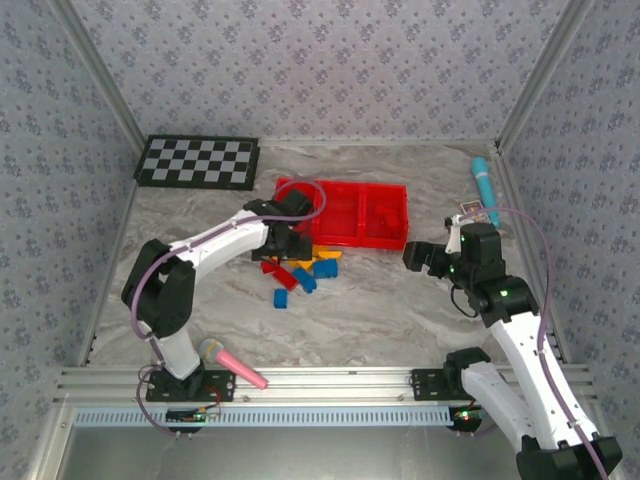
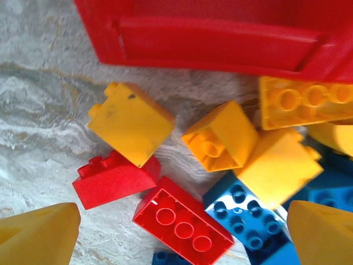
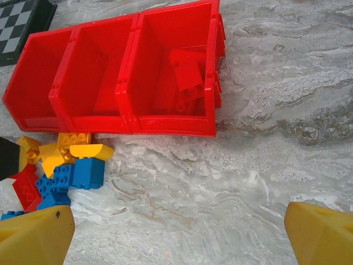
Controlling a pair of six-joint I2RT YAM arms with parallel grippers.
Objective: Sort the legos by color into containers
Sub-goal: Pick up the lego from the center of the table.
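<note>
Red three-compartment tray (image 3: 94, 118) sits mid-table, and the end bin nearest the right arm has a few red bricks (image 3: 185, 77) in it, while the other two look bare. The loose legos (image 1: 298, 275) are piled right against the tray's near wall, red, blue and yellow all jumbled and touching. Left gripper (image 2: 179, 237) hangs just over them, jaws wide, nothing held. I'd go for the red studded brick (image 2: 182, 229) between the fingers. It's butted against a yellow one and another red one though, so come straight down and close slowly. Left arm is stretched forward, wrist pitched down. Right gripper (image 3: 179, 234) is fully spread and empty too, off to the tray's right, angled toward it.
</note>
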